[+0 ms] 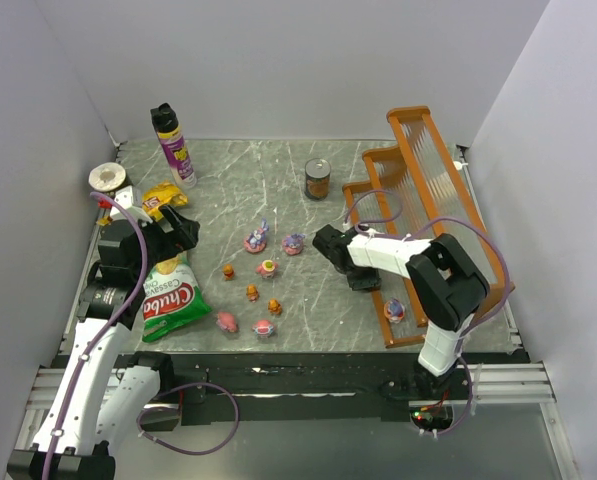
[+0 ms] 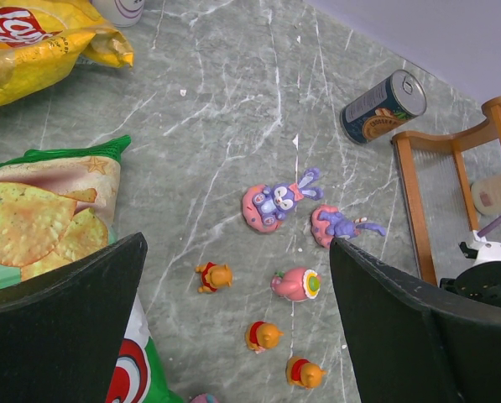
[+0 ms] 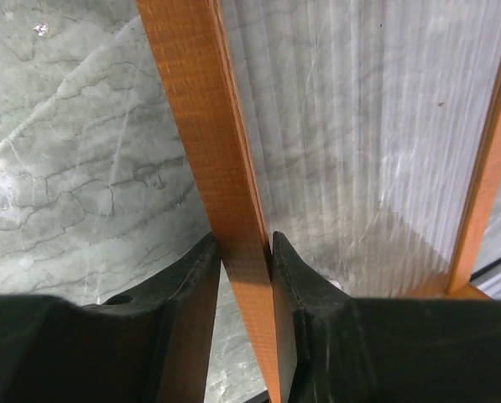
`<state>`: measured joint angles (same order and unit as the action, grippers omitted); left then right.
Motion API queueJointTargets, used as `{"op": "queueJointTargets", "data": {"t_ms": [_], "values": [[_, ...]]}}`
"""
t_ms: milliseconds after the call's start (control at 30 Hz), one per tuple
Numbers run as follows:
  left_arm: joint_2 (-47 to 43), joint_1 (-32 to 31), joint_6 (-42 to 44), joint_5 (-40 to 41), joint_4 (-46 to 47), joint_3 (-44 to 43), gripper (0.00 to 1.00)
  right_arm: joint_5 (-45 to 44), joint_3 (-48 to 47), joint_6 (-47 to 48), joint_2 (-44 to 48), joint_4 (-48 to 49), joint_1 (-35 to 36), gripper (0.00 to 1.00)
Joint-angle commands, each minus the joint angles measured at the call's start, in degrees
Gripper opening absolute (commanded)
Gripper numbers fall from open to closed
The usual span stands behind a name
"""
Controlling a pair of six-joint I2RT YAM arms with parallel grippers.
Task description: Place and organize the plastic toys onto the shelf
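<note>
Two grippers differ; right gripper (image 3: 247, 252) clamped on orange rim bar of shelf (image 1: 408, 112), one finger pressed to each side; left gripper (image 2: 237, 252) spread wide, holding nothing, above table (image 1: 278, 190) beside green snack bag (image 1: 168, 300); eight plastic toys (image 1: 256, 238) loose between bag and shelf; one pink toy (image 1: 395, 311) on shelf's lowest tier.

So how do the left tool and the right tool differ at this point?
The left tool is wide open and holds nothing; the right tool is closed on an orange rail of the shelf. The left tool hangs near the snack bags on the table; the right tool is at the shelf, away from them. Both have black fingers.
</note>
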<state>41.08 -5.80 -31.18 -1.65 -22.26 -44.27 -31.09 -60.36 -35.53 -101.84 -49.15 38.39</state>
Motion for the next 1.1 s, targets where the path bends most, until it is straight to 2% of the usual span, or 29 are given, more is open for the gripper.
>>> {"op": "queueJointTargets", "data": {"t_ms": [0,133,367,467,700,933,1067], "values": [[-0.3,0.3,-0.2,-0.2,0.3,-1.8,0.96,6.5,-3.5,-6.7,-3.3,3.7,2.7,0.13],[-0.3,0.3,-0.2,-0.2,0.2,-1.8,0.96,6.7,-6.1,-7.4,-4.2,3.0,3.8,0.04],[-0.6,0.3,-0.3,-0.2,0.3,-1.7,0.96,5.8,-7.8,-8.0,-5.2,1.7,3.9,0.02],[-0.6,0.3,-0.2,-0.3,0.3,-1.7,0.96,5.6,-7.7,-8.2,-4.5,1.4,4.0,0.09],[-0.7,0.2,-0.3,-0.3,0.2,-1.6,0.96,2.8,-10.5,-7.7,-0.6,-1.9,5.4,0.33],[-0.4,0.4,-0.3,-0.2,0.2,-1.5,0.96,-3.2,-16.4,-8.9,2.0,-7.7,8.5,0.49],[-0.4,0.5,-0.4,-0.5,0.2,-1.5,0.96,-4.5,-17.8,-8.9,2.0,-9.3,9.8,0.53]]}}
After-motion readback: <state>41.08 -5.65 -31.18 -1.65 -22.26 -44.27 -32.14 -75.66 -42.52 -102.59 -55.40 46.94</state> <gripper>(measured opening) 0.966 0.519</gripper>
